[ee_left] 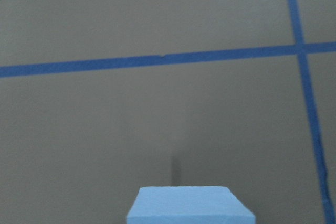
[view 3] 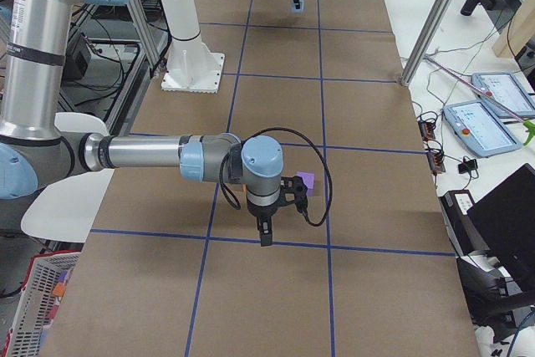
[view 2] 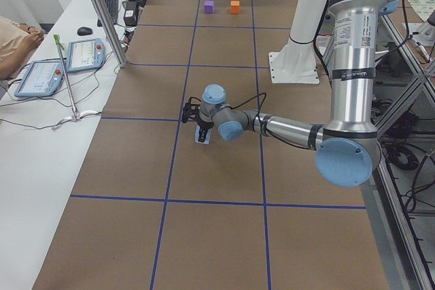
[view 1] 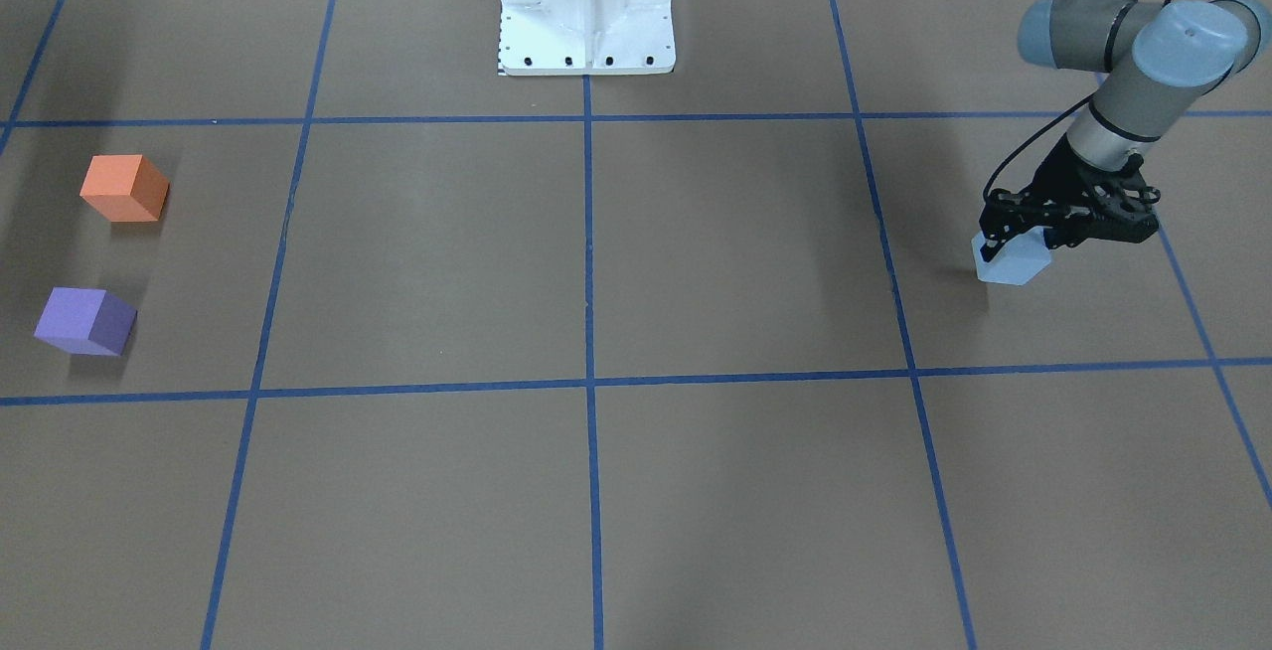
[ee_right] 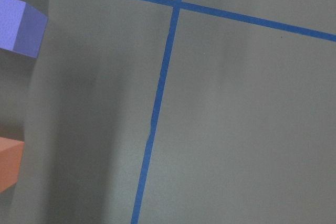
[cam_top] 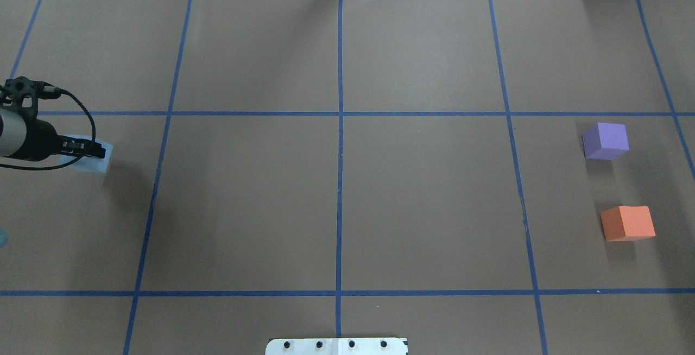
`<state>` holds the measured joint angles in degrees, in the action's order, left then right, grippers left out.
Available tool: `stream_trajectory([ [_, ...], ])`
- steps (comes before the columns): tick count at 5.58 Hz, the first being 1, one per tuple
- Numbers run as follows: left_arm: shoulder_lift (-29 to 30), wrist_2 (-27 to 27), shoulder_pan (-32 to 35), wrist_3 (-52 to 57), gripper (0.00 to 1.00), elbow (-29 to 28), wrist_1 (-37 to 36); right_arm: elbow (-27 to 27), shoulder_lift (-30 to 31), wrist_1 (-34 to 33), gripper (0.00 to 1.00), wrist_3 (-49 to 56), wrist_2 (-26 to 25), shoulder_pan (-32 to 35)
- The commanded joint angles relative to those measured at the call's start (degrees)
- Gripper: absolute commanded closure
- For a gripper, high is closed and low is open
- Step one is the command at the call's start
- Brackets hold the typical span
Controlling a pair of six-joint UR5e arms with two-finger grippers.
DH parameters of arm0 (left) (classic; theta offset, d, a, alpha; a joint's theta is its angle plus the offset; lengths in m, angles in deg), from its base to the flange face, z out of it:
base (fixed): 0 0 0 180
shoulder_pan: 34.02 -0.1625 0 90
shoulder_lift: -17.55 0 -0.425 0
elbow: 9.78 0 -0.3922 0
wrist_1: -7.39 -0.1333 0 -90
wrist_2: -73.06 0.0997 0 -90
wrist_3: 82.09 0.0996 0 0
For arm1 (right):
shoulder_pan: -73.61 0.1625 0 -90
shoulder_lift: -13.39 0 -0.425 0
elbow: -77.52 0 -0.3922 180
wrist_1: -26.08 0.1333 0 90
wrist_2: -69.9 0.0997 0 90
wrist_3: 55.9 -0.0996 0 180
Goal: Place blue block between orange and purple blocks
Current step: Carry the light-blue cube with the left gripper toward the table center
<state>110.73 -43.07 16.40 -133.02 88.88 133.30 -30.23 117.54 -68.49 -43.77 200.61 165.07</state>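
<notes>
Gap between orange block (cam_top: pixel 627 223) and purple block (cam_top: pixel 605 140) open, blocks apart. Right hand (view 3: pixel 264 236) hangs above surface (cam_top: pixel 336 197) near pair, at surface's end. White base (view 1: pixel 586 14) stands mid robot-side edge. Wide open stretch runs from pair to left hand (view 1: pixel 1014 243), fingers against blue block (view 1: pixel 1014 270).

Two arms, left arm (view 1: pixel 1123 103) and right arm (view 3: pixel 142 155), in brushed silver tubing with rounded pale blue-grey joint caps (view 2: pixel 346 161) and dark rings at the joints; small dark lettering (view 2: pixel 353 52) down the upright left tube, too small to read. Matte black, skeletal two-finger left gripper (view 1: pixel 1014 245) and right gripper (view 3: pixel 266 240), each with a thin black cable (view 1: pixel 1006 165) looped from wrist to forearm. White flared pedestal (view 1: pixel 586 4) on a white base plate, with a row of four dark screws (view 1: pixel 568 62) along its front edge.
</notes>
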Motion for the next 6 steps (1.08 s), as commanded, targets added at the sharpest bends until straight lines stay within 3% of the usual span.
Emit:
stream_trajectory([
  [1,17.9,0.28,-2.31,-0.4,0.83,-0.73,-19.63,0.0,0.0,0.0,0.0,0.0,-0.02,-0.05],
  [2,28.27,1.15,-6.6,-0.92,0.83,-4.14,-28.01,0.0,-0.09,0.0,0.0,0.0,-0.02,-0.22],
  [4,47.0,6.83,-13.91,-11.17,0.82,-19.29,-31.35,0.0,-0.09,0.0,0.0,0.0,-0.02,-0.31],
  [5,50.31,8.01,-16.37,-12.52,0.78,-23.12,-30.91,0.0,-0.18,0.0,0.0,0.0,-0.02,-0.31],
  [6,50.52,8.02,-18.14,-12.53,0.71,-23.42,-30.82,0.0,-0.26,0.0,0.0,0.0,-0.02,-0.4],
])
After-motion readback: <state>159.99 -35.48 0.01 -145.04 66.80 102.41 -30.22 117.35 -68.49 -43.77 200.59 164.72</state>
